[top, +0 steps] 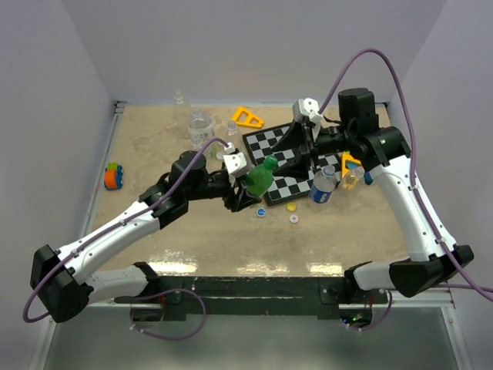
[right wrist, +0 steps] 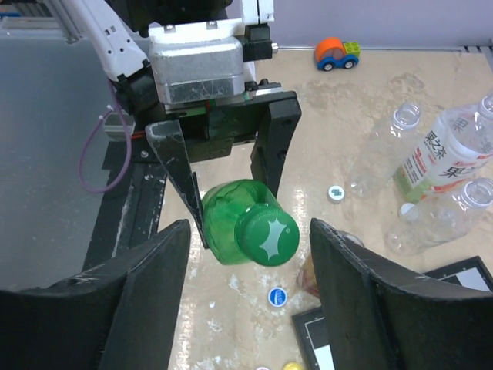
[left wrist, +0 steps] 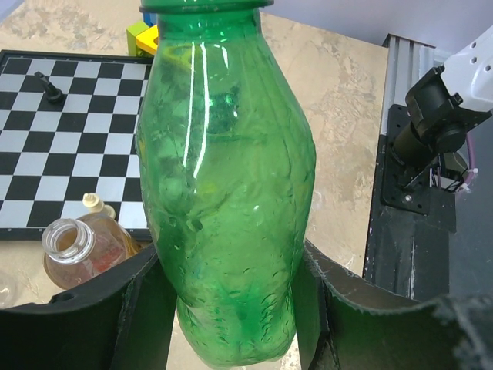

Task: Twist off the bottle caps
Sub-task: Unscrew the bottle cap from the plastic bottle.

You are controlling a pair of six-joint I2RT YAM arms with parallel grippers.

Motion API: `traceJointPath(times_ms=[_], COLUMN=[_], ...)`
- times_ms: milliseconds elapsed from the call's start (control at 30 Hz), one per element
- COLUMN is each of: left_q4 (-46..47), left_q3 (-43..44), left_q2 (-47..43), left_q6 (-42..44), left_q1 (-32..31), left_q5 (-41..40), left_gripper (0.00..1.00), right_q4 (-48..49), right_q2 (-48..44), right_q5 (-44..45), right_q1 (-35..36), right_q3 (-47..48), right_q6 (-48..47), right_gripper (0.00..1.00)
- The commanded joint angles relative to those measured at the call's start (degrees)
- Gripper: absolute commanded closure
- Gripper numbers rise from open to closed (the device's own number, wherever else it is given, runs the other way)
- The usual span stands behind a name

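Note:
A green bottle (top: 260,179) hangs tilted above the table, with my left gripper (top: 245,189) shut on its lower body (left wrist: 231,193); both fingers (left wrist: 339,301) press its sides. Its green cap (right wrist: 267,235) is on the neck and points at my right gripper (right wrist: 246,285). That gripper is open, one finger (right wrist: 146,293) on each side of the cap with a gap both ways. Loose blue (right wrist: 278,296), white (right wrist: 336,193) and yellow (top: 291,206) caps lie on the table. An uncapped amber bottle (left wrist: 77,247) lies below the green one. A blue-label bottle (top: 323,185) and a yellow-orange bottle (top: 353,176) stand at the right.
A chessboard (top: 285,154) with a black chess piece (left wrist: 52,91) lies under the right arm. Clear bottles (top: 200,127) stand at the back, beside an orange triangle (top: 248,117). A toy car (top: 114,176) sits at the left edge.

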Motion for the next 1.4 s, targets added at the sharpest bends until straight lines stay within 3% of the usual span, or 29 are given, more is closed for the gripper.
traceJointPath(times_ms=[0, 400, 567, 700, 767, 867, 933, 1100, 1267, 1367], left_q4=[1.0, -0.4, -0.4, 1.4, 2.7, 2.9, 1.9, 0.2, -1.4, -3.0], left_q3=[3.1, 3.3, 3.1, 2.4, 1.9, 1.8, 1.9, 1.5, 1.5, 1.6], left_q2=[0.2, -0.5, -0.6, -2.2, -2.7, -2.4, -2.3, -3.4, -3.1, -2.9], left_q6=[2.3, 3.8, 4.2, 3.7, 3.4, 3.8, 4.6, 6.2, 8.0, 9.6], left_q1=[-0.8, -1.0, -1.0, -1.0, -1.0, -1.0, -1.0, -1.0, -0.9, -0.9], left_q5=[-0.6, -1.6, -2.6, -4.5, -4.0, -3.4, -3.3, -4.1, -4.7, -5.5], left_gripper=[1.00, 1.00, 1.00, 1.00, 1.00, 1.00, 1.00, 1.00, 1.00, 1.00], right_q4=[2.2, 2.8, 2.0, 1.5, 1.8, 2.3, 2.2, 1.5, 0.3, -0.3], right_q2=[0.9, 1.4, 1.5, 1.1, 1.0, 1.0, 0.8, 0.6, 1.0, 1.1], right_q5=[-0.3, 2.7, 2.8, 2.8, 3.0, 4.0, 4.4, 5.0, 4.3, 4.3], right_q1=[1.0, 2.5, 2.9, 3.2, 3.3, 3.3, 3.3, 3.3, 3.2, 3.3], right_q3=[0.5, -0.5, -0.2, -0.5, -0.8, -0.9, -0.8, -0.7, 0.6, 0.5], right_q6=[2.7, 4.3, 4.0, 3.1, 3.4, 4.0, 3.7, 2.9, 1.9, 1.3], right_gripper=[0.35, 0.53, 0.88, 0.98, 0.96, 0.61, 0.51, 0.54, 0.65, 0.61])
